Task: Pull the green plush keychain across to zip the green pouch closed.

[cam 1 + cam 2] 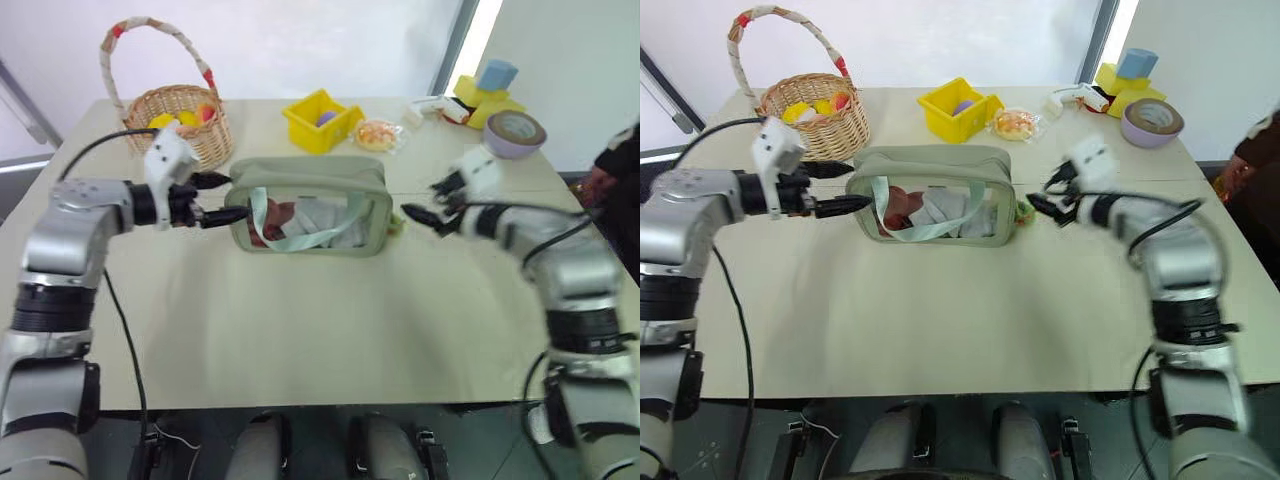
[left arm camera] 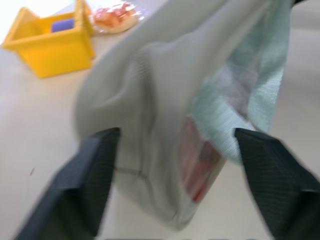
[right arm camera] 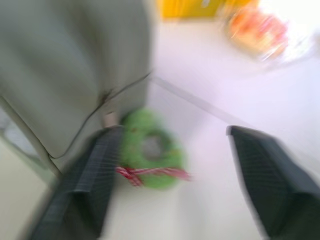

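Observation:
The green pouch [image 1: 310,172] lies in the middle of the table, clear window toward me, with red and white contents and a pale strap across it. My left gripper [image 1: 222,198] is open at the pouch's left end. In the left wrist view that end [image 2: 145,110] sits between the wide-spread fingers [image 2: 90,170]. The green plush keychain [image 1: 1023,212] lies on the table at the pouch's right end. My right gripper [image 1: 428,200] is open just right of it. The right wrist view has the keychain [image 3: 150,150] close by one finger [image 3: 87,185], ungripped.
Behind the pouch stand a wicker basket [image 1: 185,125] with colourful toys, a yellow bin [image 1: 320,120] and a wrapped snack [image 1: 378,135]. A tape roll [image 1: 514,133] and some yellow and blue blocks [image 1: 490,90] are at the back right. A person's hand [image 1: 600,185] shows at the right edge.

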You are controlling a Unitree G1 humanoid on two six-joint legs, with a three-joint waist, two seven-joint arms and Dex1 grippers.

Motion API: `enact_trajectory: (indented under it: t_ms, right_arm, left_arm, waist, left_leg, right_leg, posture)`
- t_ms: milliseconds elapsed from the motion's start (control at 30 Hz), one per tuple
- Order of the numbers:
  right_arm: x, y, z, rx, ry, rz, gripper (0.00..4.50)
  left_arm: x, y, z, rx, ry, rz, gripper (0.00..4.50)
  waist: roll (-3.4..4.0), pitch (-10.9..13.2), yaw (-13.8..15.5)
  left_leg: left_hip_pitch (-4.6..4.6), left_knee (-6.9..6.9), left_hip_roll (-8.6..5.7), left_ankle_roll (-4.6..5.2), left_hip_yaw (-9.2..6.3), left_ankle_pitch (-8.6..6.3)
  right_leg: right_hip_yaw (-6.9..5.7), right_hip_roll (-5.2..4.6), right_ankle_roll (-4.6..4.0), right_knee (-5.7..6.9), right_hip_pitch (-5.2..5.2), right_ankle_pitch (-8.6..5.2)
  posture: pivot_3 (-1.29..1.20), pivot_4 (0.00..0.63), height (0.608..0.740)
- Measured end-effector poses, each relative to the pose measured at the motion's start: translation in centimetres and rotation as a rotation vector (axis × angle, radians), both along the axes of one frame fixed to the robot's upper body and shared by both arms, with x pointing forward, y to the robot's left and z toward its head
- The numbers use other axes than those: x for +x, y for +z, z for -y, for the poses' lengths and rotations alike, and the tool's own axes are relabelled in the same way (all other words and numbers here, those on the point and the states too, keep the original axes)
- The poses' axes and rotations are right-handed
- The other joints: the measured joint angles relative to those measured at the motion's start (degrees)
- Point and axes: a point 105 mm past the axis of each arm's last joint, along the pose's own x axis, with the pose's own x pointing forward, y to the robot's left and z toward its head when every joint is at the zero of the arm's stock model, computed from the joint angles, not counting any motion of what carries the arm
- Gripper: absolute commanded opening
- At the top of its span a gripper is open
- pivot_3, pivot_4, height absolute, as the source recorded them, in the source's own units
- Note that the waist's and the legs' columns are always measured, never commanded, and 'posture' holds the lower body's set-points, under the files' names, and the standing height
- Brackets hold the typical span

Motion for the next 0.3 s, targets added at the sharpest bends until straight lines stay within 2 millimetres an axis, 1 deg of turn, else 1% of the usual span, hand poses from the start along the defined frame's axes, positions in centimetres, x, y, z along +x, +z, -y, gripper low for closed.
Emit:
enact_trajectory:
  t_ms: [67,133,200,267,300]
  right_arm:
    - [-1.2,1.3,-0.4,-0.010,0.089,-0.016,4.44]
    - [-2.4,2.7,-1.8,-0.014,0.200,-0.031,4.44]
    - [-3.5,4.8,-3.3,-0.009,0.288,0.001,4.44]
    - [-4.4,5.8,-4.4,-0.010,0.347,0.022,4.44]
    - [-4.6,5.7,-4.8,-0.007,0.363,0.018,4.44]
  left_arm:
    - [-0.4,0.8,-1.2,-0.019,0.017,-0.009,4.49]
    - [-0.8,1.6,-2.7,-0.046,0.063,-0.032,4.49]
    - [-1.3,2.7,-4.0,-0.085,0.102,-0.039,4.49]
    - [-1.7,3.4,-4.4,-0.113,0.105,-0.027,4.49]
    - [-1.9,3.4,-4.5,-0.112,0.107,-0.025,4.49]
  waist:
    - [0.00,0.00,-0.28]
    - [0.06,0.04,-0.54]
    - [0.06,0.04,-0.47]
    - [0.05,0.03,-0.09]
    - [0.02,0.03,0.10]
  left_leg:
    - [0.06,-0.01,0.01,0.02,0.03,-0.01]
    - [0.08,-0.01,0.04,0.02,0.09,-0.01]
    - [0.10,-0.04,0.06,0.03,0.08,-0.01]
    - [0.08,-0.04,0.06,0.03,0.07,-0.02]
    - [0.06,-0.02,0.04,0.02,0.07,-0.02]
  right_leg:
    - [0.02,0.01,0.00,-0.02,0.01,0.00]
    - [0.09,0.01,0.00,-0.03,-0.06,0.00]
    - [0.09,0.02,-0.01,-0.02,-0.07,0.00]
    - [0.09,-0.02,-0.01,-0.02,-0.03,0.00]
    - [0.08,-0.06,0.00,-0.03,-0.01,0.00]
  posture:
    - [0.00,0.150,0.739]
    - [0.00,0.150,0.739]
    - [0.00,0.150,0.739]
    - [0.00,0.150,0.739]
    - [0.00,0.150,0.739]
